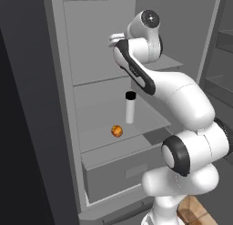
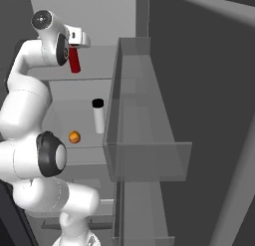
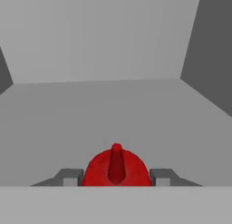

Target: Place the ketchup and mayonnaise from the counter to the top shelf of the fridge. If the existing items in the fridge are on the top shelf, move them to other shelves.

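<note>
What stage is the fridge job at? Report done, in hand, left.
Done: the orange ball sits on a lower shelf, beside a white dark-capped container. In hand: the tool grips the ketchup over the top shelf. Left: releasing it, then the mayonnaise.

Top shelf (image 3: 136, 109): bare board, open ahead; lower shelf (image 1: 136, 133): white jar (image 1: 130, 108), orange ball (image 1: 117, 130) obstruct centre

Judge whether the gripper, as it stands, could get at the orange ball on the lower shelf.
Probably not yet: the gripper is shut on the ketchup up at the top shelf; the orange ball itself lies unobstructed.
</note>
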